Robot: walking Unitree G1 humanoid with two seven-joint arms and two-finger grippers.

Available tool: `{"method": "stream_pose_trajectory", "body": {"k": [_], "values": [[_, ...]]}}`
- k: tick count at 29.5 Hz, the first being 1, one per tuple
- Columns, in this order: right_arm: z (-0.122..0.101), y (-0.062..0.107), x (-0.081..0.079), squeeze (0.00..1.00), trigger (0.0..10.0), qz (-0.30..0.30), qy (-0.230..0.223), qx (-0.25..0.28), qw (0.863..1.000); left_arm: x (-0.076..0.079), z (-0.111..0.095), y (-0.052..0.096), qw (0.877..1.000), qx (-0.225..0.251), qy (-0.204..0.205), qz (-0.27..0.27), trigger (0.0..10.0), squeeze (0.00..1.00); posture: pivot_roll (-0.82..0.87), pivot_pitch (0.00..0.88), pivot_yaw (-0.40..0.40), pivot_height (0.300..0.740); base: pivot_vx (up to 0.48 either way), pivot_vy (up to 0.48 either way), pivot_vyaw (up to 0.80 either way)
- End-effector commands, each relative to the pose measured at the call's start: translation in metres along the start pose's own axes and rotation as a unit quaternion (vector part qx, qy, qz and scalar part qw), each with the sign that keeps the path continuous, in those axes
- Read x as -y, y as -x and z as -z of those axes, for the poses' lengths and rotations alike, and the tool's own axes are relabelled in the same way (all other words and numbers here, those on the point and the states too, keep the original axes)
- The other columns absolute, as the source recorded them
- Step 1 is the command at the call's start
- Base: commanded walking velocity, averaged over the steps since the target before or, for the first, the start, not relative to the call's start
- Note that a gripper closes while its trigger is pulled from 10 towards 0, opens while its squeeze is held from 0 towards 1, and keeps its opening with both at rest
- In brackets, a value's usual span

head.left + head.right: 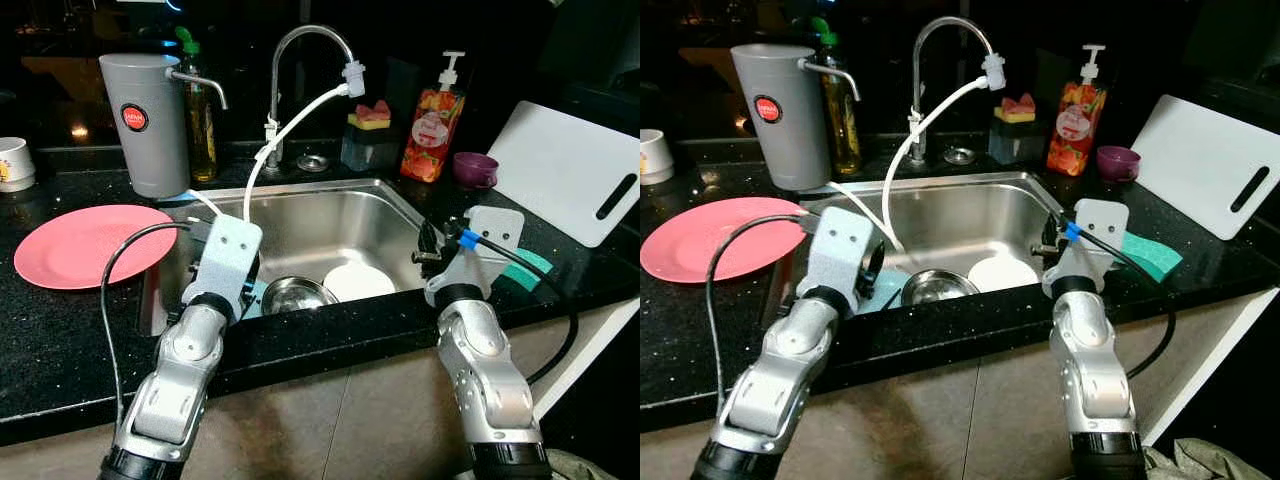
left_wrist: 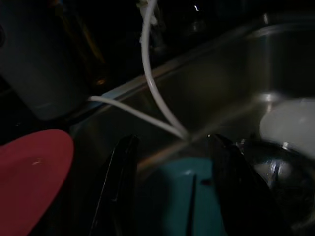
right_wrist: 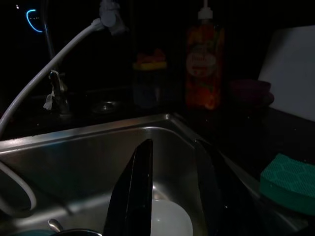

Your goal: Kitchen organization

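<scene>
**Both grippers poised over the sink, before any pick**

The left gripper (image 2: pixel 170 196) is held over the left end of the stainless sink (image 1: pixel 330 215), its fingers parted and empty; a teal item (image 2: pixel 189 201) lies directly beneath them, and a steel bowl (image 1: pixel 297 293) sits just beyond. The right gripper (image 3: pixel 172 191) is held above the sink's right rim, fingers likewise apart and empty, with a white dish (image 1: pixel 358 281) below and ahead. A green sponge (image 1: pixel 1150 255) rests on the counter just outside that gripper. A pink plate (image 1: pixel 90 243) lies on the counter outside the left gripper. The step in hand is judged to be the reach into the sink. A descent and closure upon one dish is required next; the white hose (image 1: pixel 290 130) should be avoided.
</scene>
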State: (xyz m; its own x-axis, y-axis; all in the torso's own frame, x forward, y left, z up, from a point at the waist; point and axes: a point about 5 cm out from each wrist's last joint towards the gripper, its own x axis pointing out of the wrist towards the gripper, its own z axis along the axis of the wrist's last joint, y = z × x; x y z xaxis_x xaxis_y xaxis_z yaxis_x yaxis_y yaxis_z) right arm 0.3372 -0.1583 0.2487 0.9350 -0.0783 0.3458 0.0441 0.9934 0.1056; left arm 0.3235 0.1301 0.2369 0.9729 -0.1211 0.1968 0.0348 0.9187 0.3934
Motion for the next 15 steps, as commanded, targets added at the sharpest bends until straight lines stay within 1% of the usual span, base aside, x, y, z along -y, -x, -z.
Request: {"method": "stream_pose_trajectory", "body": {"k": [1, 3, 4, 5, 6, 7, 8, 9, 10, 11, 12, 13, 15], "values": [[0.002, -0.002, 0.008, 0.00, 10.0, 0.014, 0.001, -0.004, 1.000, -0.004, -0.005, 0.001, 0.999, 0.003, -0.043, 0.015, 10.0, 0.00, 0.11, 0.099, -0.089, 0.740, 0.000, 0.000, 0.00], [-0.001, -0.004, 0.011, 0.00, 10.0, 0.020, 0.001, 0.000, 1.000, -0.013, -0.008, 0.002, 0.995, 0.014, -0.096, 0.022, 10.0, 0.00, 0.11, 0.092, -0.091, 0.740, 0.000, 0.000, 0.00], [-0.002, -0.005, 0.012, 0.00, 10.0, 0.022, -0.001, 0.003, 1.000, -0.022, -0.009, 0.002, 0.990, 0.015, -0.137, 0.026, 10.0, 0.00, 0.13, 0.088, -0.108, 0.740, 0.000, 0.000, 0.00], [-0.003, -0.006, 0.012, 0.00, 10.0, 0.023, -0.001, 0.004, 1.000, -0.028, -0.010, 0.002, 0.986, 0.013, -0.163, 0.028, 10.0, 0.00, 0.13, 0.086, -0.113, 0.740, 0.000, 0.000, 0.00], [-0.003, -0.006, 0.012, 0.00, 10.0, 0.023, -0.001, 0.004, 1.000, -0.028, -0.010, 0.002, 0.986, 0.013, -0.163, 0.028, 10.0, 0.00, 0.13, 0.086, -0.113, 0.740, 0.000, 0.000, 0.00], [-0.004, -0.007, 0.012, 0.00, 10.0, 0.019, -0.002, 0.005, 1.000, -0.039, -0.008, 0.002, 0.981, -0.001, -0.189, 0.034, 10.0, 0.00, 0.14, 0.081, -0.126, 0.740, 0.000, 0.000, 0.00], [-0.004, -0.009, 0.009, 0.00, 10.0, 0.010, -0.001, 0.004, 1.000, -0.058, -0.006, 0.004, 0.975, -0.032, -0.218, 0.030, 10.0, 0.00, 0.15, 0.078, -0.132, 0.740, 0.000, 0.000, 0.00], [-0.004, -0.009, 0.009, 0.00, 10.0, 0.010, -0.001, 0.004, 1.000, -0.058, -0.006, 0.004, 0.975, -0.032, -0.218, 0.030, 10.0, 0.00, 0.15, 0.078, -0.132, 0.740, 0.000, 0.000, 0.00], [-0.004, -0.010, 0.008, 0.00, 10.0, 0.005, 0.001, 0.004, 1.000, -0.069, -0.005, 0.006, 0.972, -0.050, -0.227, 0.023, 10.0, 0.00, 0.15, 0.083, -0.130, 0.740, 0.000, 0.000, 0.00], [-0.006, -0.013, 0.006, 0.00, 10.0, -0.001, 0.001, 0.006, 1.000, -0.079, -0.005, 0.006, 0.964, -0.067, -0.255, 0.019, 10.0, 0.00, 0.15, 0.093, -0.130, 0.740, 0.000, 0.000, 0.00], [-0.007, -0.015, 0.004, 0.00, 10.0, -0.004, 0.000, 0.008, 1.000, -0.085, -0.005, 0.007, 0.958, -0.078, -0.274, 0.017, 10.0, 0.00, 0.15, 0.095, -0.130, 0.740, 0.000, 0.000, 0.00], [-0.007, -0.015, 0.004, 0.00, 10.0, -0.004, 0.000, 0.008, 1.000, -0.085, -0.005, 0.007, 0.958, -0.078, -0.274, 0.017, 10.0, 0.00, 0.15, 0.095, -0.130, 0.740, 0.000, 0.000, 0.00], [-0.010, -0.017, 0.001, 0.00, 10.0, -0.008, -0.004, 0.013, 1.000, -0.092, -0.002, 0.008, 0.948, -0.108, -0.300, 0.028, 10.0, 0.00, 0.17, 0.103, -0.124, 0.740, 0.000, 0.000, 0.00]]}}
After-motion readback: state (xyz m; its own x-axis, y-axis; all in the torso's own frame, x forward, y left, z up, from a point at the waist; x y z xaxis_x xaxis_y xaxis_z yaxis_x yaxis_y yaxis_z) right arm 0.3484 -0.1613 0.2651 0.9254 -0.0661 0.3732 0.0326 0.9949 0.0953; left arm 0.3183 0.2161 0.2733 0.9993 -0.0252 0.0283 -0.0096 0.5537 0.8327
